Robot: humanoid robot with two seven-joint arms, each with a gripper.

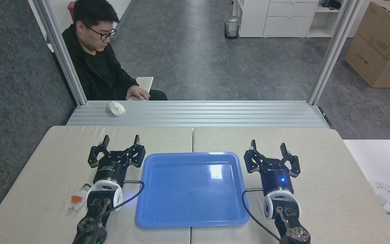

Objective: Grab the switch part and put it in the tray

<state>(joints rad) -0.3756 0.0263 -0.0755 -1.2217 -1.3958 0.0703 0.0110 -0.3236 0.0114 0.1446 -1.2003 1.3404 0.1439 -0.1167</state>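
Both grippers, left gripper [121, 139] and right gripper [268, 146], gape wide beside tray [154, 217]; switch part [78, 197] lies left.

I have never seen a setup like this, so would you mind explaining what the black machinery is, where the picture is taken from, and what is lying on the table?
The picture is taken from the robot's own head, looking forward and down at a beige table. The two black arms coming up from the bottom edge are the robot's own. Each ends in a two-fingered tool: the left tool and the right tool. Both are open and hold nothing.

Between them lies a blue tray, with nothing in it. Just left of the left arm lies the switch part, a small white and orange piece with a green tip. It lies on the table, not yet picked up.

Beyond the table, a white mouse rests on a metal ledge, and a person sits with a hand on a keyboard.
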